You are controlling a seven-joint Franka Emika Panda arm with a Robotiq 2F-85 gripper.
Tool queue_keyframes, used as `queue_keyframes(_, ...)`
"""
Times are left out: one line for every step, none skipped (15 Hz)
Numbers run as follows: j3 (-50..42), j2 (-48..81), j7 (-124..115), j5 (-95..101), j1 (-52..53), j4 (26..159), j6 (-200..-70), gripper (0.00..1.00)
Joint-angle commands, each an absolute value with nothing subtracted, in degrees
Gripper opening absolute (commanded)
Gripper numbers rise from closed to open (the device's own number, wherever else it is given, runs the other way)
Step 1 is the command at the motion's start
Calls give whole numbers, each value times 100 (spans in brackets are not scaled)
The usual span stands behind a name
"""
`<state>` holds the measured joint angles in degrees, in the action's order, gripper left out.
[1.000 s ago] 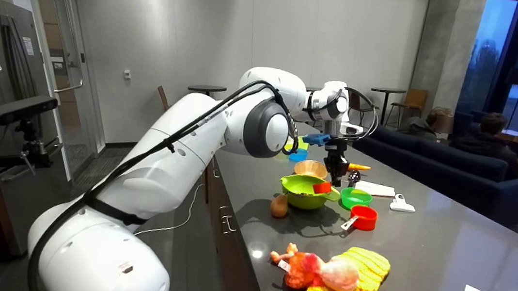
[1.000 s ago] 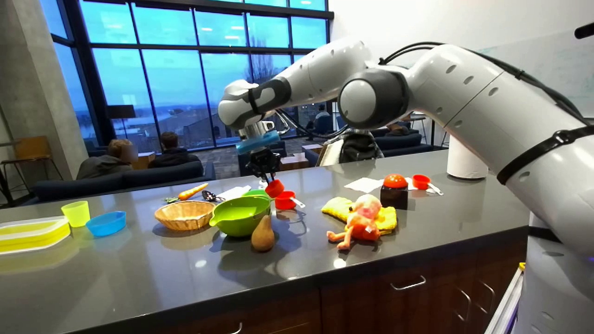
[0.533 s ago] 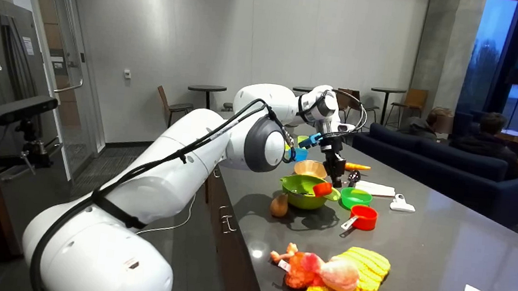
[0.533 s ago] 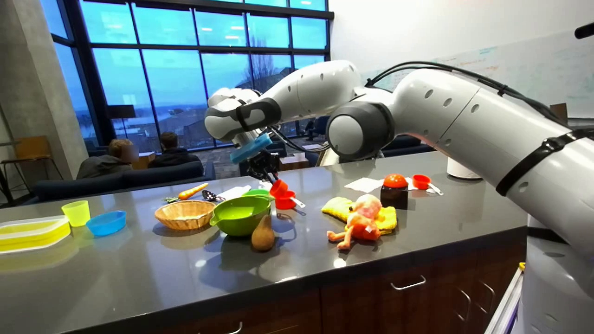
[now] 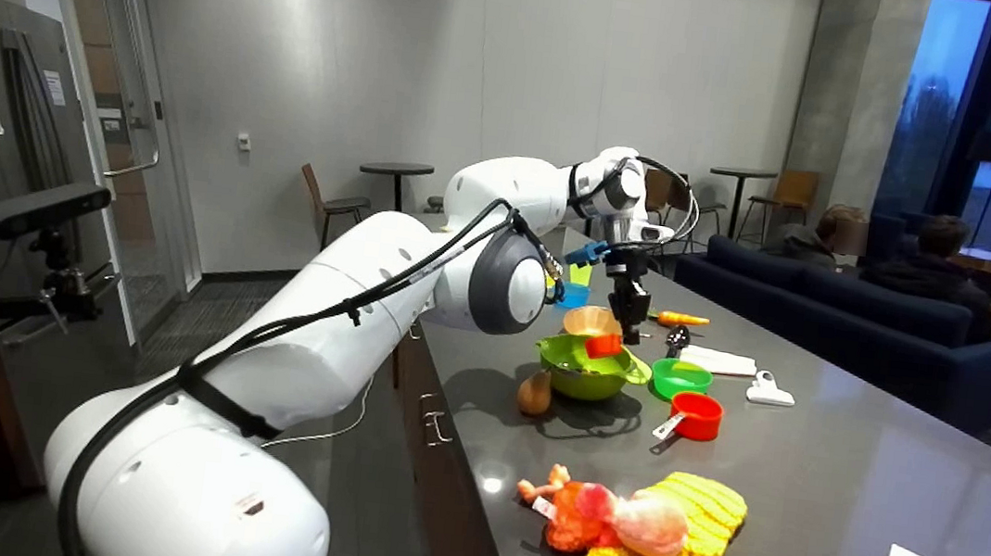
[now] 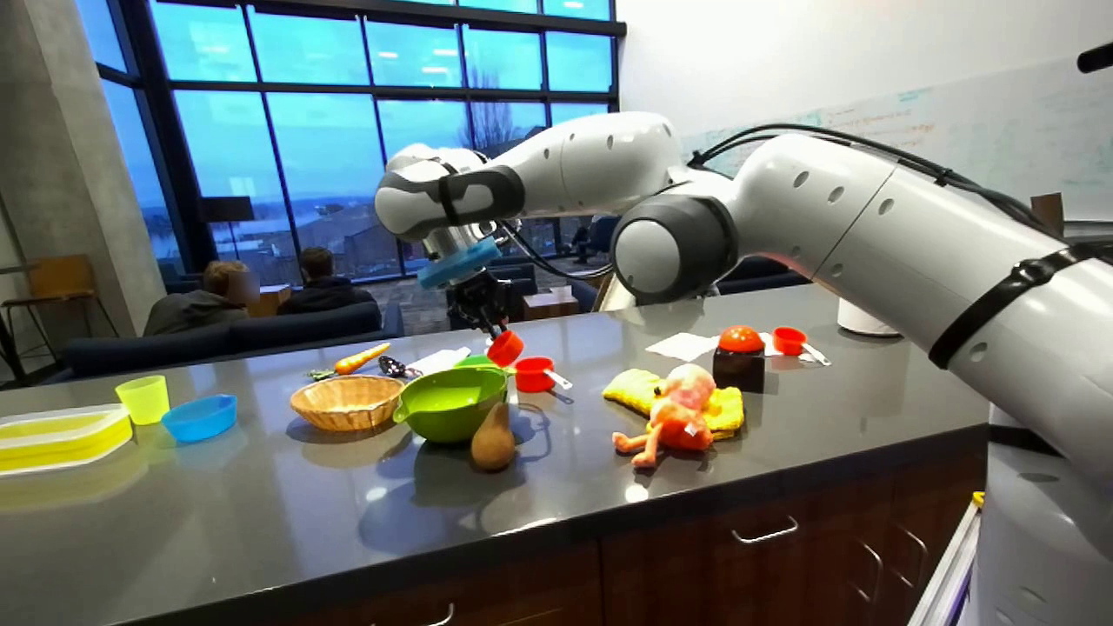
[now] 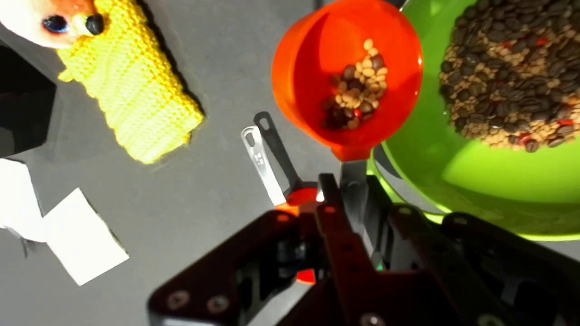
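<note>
My gripper [image 7: 352, 192] is shut on the grey metal handle [image 7: 353, 174] of a red measuring cup [image 7: 317, 50]. Dark beans and tan grains lie in that cup, which hangs tilted beside and partly over the rim of a green bowl [image 7: 498, 181]. The bowl holds a bed of similar dark beans [image 7: 512, 86] with tan grains and red bits. In both exterior views the held cup [image 6: 505, 349] is above the bowl's handle side. A second red cup [image 6: 533, 375] rests on the counter close by, partly hidden behind my fingers in the wrist view.
A pear [image 6: 493, 439] stands against the green bowl [image 6: 448, 409], and a wicker basket [image 6: 346, 404] is beside it. A small green bowl [image 5: 681, 379], white utensils [image 5: 719, 361], a carrot [image 5: 682, 319] and a plush toy on yellow knitting [image 5: 662, 539] lie around.
The arm rose slightly and its wrist tilted, then partly straightened. The held cup has shifted slightly toward the green bowl. Things on the counter stayed put.
</note>
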<state>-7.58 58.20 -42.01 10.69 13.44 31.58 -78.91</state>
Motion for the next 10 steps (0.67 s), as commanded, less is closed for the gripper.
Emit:
queue_keyframes(-427, 5865, -4343, 420, 1011, 2888, -7982, 4)
queue_keyframes(-351, 5872, -4373, 234, 924, 2872, -8047, 4)
queue_keyframes(-276, 5890, -4396, 61, 839, 2862, -8136, 4)
queue_keyframes(-206, 5911, -4413, -96, 766, 2854, -8248, 4)
queue_keyframes(-126, 5939, -4399, -250, 693, 2847, -8383, 4)
queue_keyframes(-39, 5968, -4359, -403, 626, 2847, -8523, 4)
queue_keyframes(39, 6012, -4333, -542, 567, 2843, -8674, 4)
queue_keyframes(110, 6053, -4319, -664, 524, 2844, -8808, 4)
queue_keyframes(176, 6102, -4316, -771, 509, 2844, -8929, 4)
queue_keyframes(225, 6155, -4296, -847, 489, 2854, -9047, 4)
